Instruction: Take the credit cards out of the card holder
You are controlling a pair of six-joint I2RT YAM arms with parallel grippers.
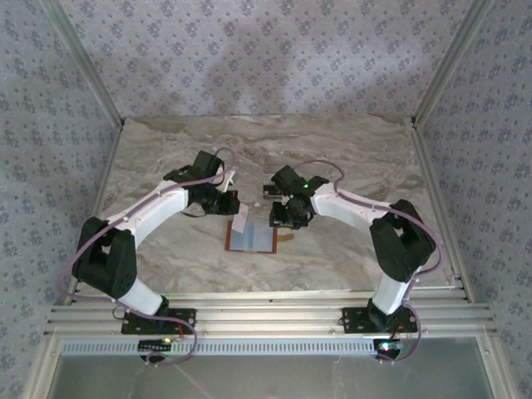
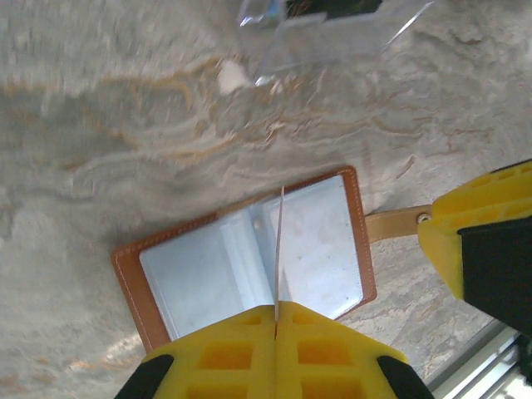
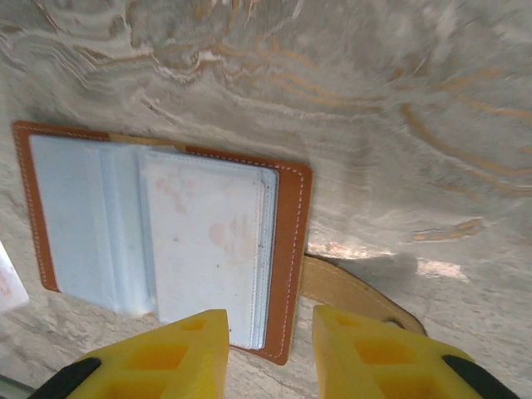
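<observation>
Roughly midway between the left and right edges of the table [image 1: 349, 158], nearer its near edge, the card holder [image 1: 252, 237] lies open and flat, long axis left to right. Its strap tab [image 2: 395, 223] points toward the right edge. It has a stitched orange-brown, leather-like cover with grey-blue sleeves inside. The left gripper [image 2: 277, 312] is pressed together on a thin whitish credit card [image 1: 241, 221], held upright over the holder's middle. The right gripper [image 3: 270, 345] stands spread astride the holder's strap-side edge. A clear plastic tray [image 2: 332, 25] lies apart from the holder on the marbled top.
</observation>
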